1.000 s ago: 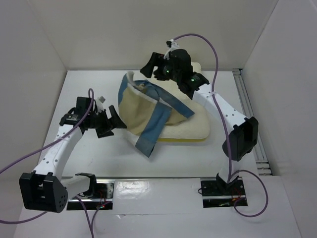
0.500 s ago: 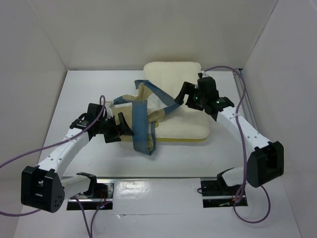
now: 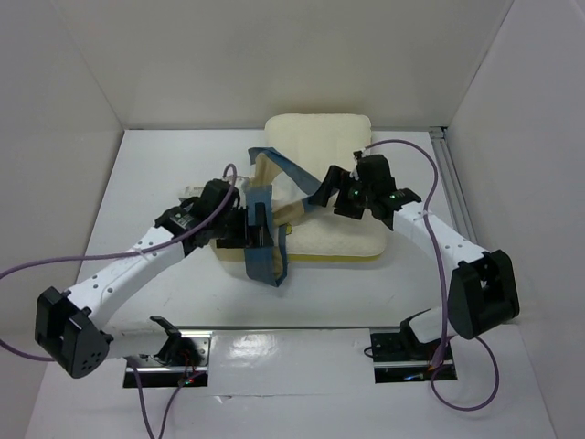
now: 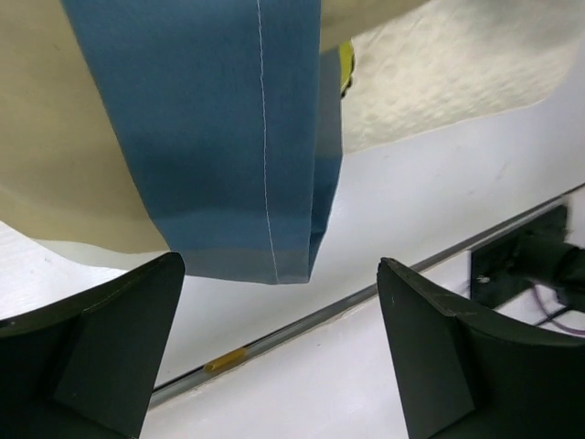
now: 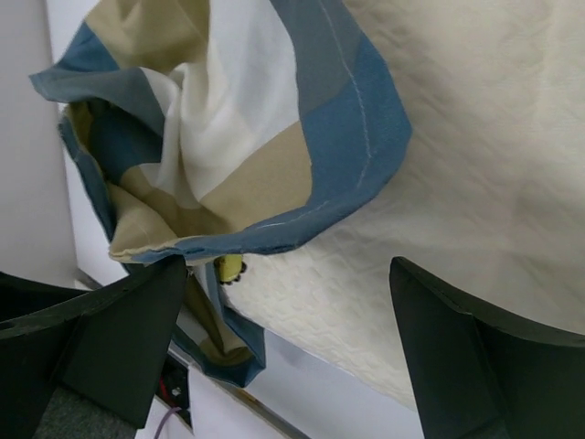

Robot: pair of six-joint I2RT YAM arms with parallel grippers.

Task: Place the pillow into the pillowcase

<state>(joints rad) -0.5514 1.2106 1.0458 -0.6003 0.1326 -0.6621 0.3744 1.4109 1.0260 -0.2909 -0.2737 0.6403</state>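
Note:
The cream pillow (image 3: 324, 137) lies flat at the back middle of the table. The checked pillowcase (image 3: 265, 215) is bunched over its left front part, with a blue band hanging down toward the front. My left gripper (image 3: 249, 229) is open at the pillowcase's left front. In the left wrist view the blue band (image 4: 228, 137) hangs just beyond the gripper (image 4: 283, 343), not between its fingers, and the pillow (image 4: 457, 82) shows behind. My right gripper (image 3: 331, 190) is open over the pillow (image 5: 475, 174), beside the pillowcase's rolled blue edge (image 5: 302, 219). A small yellow emblem (image 5: 228, 267) peeks out under that edge.
White walls enclose the table on the left, back and right. A metal rail (image 3: 457, 197) runs along the right side. A seam (image 4: 274, 338) marks the table's front edge, with the arms' mounting plates (image 3: 402, 347) beyond it.
The right gripper came from the back down to the pillow's middle. The pillowcase went from spread to bunched. The left arm moved right, up against the pillowcase.

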